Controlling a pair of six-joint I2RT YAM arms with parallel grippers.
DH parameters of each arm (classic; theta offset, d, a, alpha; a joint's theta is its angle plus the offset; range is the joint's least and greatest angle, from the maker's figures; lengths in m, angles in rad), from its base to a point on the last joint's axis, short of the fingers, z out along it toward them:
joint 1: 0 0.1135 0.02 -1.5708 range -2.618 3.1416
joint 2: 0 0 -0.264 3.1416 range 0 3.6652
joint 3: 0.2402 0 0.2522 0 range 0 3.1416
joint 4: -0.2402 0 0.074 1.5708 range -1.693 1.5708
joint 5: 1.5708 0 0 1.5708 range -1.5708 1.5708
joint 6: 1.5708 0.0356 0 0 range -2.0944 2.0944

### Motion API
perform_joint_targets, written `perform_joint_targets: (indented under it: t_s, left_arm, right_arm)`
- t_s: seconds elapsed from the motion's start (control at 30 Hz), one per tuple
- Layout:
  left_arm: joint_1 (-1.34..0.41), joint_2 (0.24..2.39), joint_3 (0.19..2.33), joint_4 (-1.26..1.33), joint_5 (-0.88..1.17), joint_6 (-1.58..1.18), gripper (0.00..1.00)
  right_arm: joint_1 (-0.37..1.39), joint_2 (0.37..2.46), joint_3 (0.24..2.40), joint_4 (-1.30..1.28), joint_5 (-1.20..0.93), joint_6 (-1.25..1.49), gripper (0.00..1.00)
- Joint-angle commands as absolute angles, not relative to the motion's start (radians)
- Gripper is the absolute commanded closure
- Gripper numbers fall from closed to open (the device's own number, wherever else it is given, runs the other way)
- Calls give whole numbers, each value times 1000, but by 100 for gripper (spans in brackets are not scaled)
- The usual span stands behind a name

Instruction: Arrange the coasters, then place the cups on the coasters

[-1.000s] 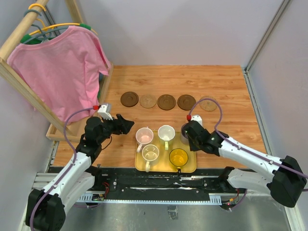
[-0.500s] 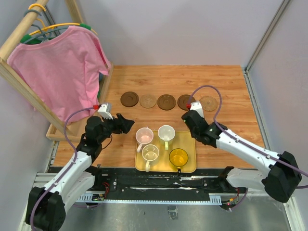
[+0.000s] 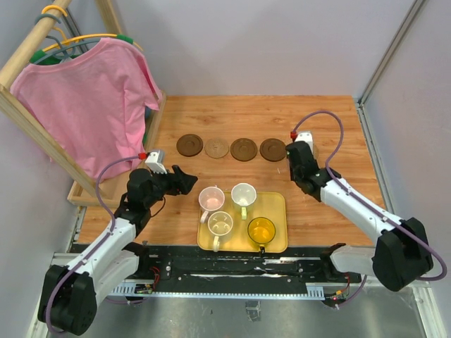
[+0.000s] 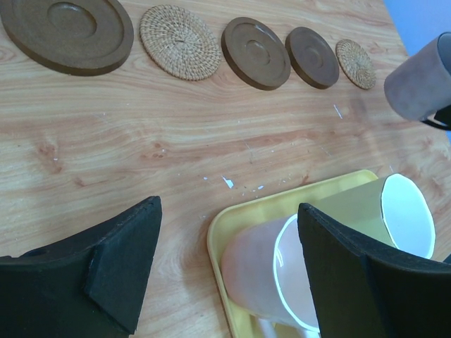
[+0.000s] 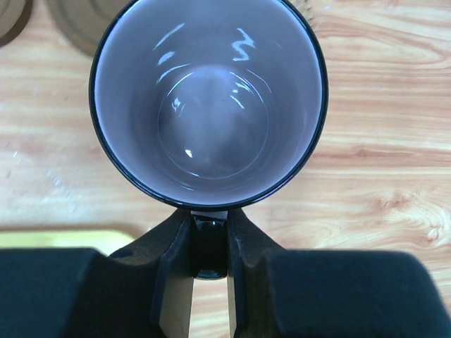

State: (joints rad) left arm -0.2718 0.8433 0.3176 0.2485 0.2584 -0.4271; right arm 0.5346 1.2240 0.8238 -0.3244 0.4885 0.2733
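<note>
Four coasters (image 3: 189, 145) (image 3: 216, 148) (image 3: 244, 149) (image 3: 273, 149) lie in a row on the wooden table; the left wrist view shows a fifth, woven coaster (image 4: 354, 63) at the right end. My right gripper (image 5: 209, 229) is shut on the handle of the greyish purple cup (image 5: 208, 98), held upright over the row's right end (image 3: 301, 151). The pink cup (image 3: 211, 198), a pale cup (image 3: 244, 193), another pale cup (image 3: 220, 223) and the amber cup (image 3: 261, 229) stand on the yellow tray (image 3: 277, 211). My left gripper (image 3: 186, 181) is open, just left of the pink cup (image 4: 271, 274).
A wooden rack with a pink shirt (image 3: 91, 98) stands at the far left, its base along the table's left edge. Grey walls close the back and right sides. The tray's corner (image 5: 63, 238) shows below the held cup.
My right arm has lifted the purple cup off the tray's right side and carried it back and right, over the right end of the coaster row. The left arm has barely moved.
</note>
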Motion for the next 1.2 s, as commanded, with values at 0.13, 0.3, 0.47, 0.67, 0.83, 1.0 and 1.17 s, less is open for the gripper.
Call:
perform_joint_targets:
  t_s: [0.13,0.3,0.47,0.67,0.83,1.0,1.17]
  left_arm:
    - [-279,859,339,300,261,-421,18]
    - [-279,855,339,304,264,-431,18]
    - [-279,848,339,303,254,-433,18]
    - [-279,845,335,307,252,-437,18]
    - [-279,845,332,306,248,-439,18]
    - [-279,846,332,303,248,-439,18]
    - [-279,844,330,301,242,-439,18]
  right_arm:
    - [329,1292,855,-18,381,173,99]
    - [229,1346,826,110,282,165,99]
    - [165,1388,817,190,228,152,99]
    - [124,1428,801,264,174,148,99]
    - [118,1471,799,295,169,144,99]
    - [112,1512,812,303,166,141,99]
    - [112,1533,819,299,165,141,99]
